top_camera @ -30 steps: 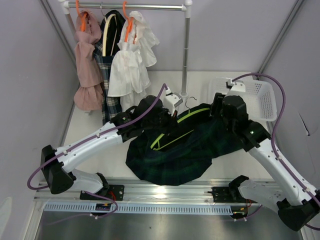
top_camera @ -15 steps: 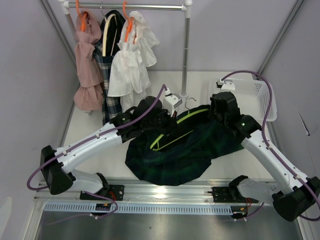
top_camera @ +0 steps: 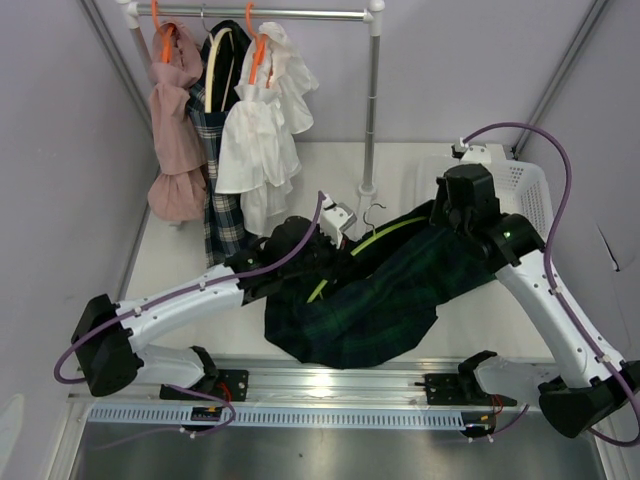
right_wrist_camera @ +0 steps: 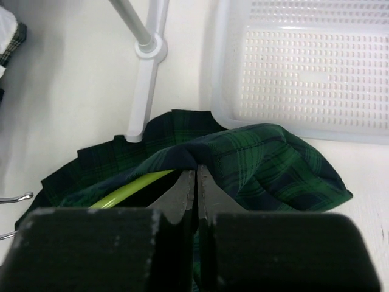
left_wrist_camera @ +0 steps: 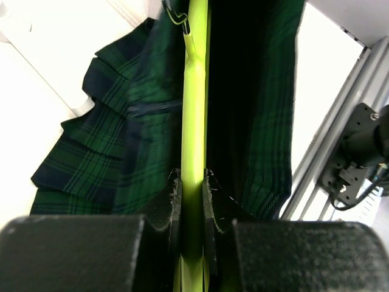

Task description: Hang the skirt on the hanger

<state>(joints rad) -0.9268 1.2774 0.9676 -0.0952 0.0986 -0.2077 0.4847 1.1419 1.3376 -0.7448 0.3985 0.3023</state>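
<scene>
The plaid skirt [top_camera: 385, 305] now lies in a narrower, bunched heap. A second ago it spread wider across the table [top_camera: 330, 165], and its near hem has drawn in toward the right arm. The main change is at the right gripper [right_wrist_camera: 196, 181]. Its fingers stood part open a second ago and are now pressed together on a fold of the skirt's edge, which peaks right at their tips. I judge this to mean the cloth is secured and can be pulled over the hanger next, since the skirt is not yet seated on it.

The lime-green hanger [left_wrist_camera: 194, 115] runs straight out ahead of the left gripper [left_wrist_camera: 192, 191]. That gripper is clamped on the bar with a finger at each side. Skirt fabric lies along both sides of the bar, and the wire hook [left_wrist_camera: 176, 13] shows at the far end. From the right gripper, a stretch of the green bar emerges just to the left of and below the pinched fold.

The left arm lies low and long, slanting from its base toward the skirt's left side with the wrist over the cloth. It has dropped a little. The right arm rises from its base and folds at the elbow, and its wrist points down at the skirt's far right corner.

Ahead and right of the right fingers sits the white basket [right_wrist_camera: 316, 61]. Ahead and left stands the rack pole [right_wrist_camera: 149, 36].
</scene>
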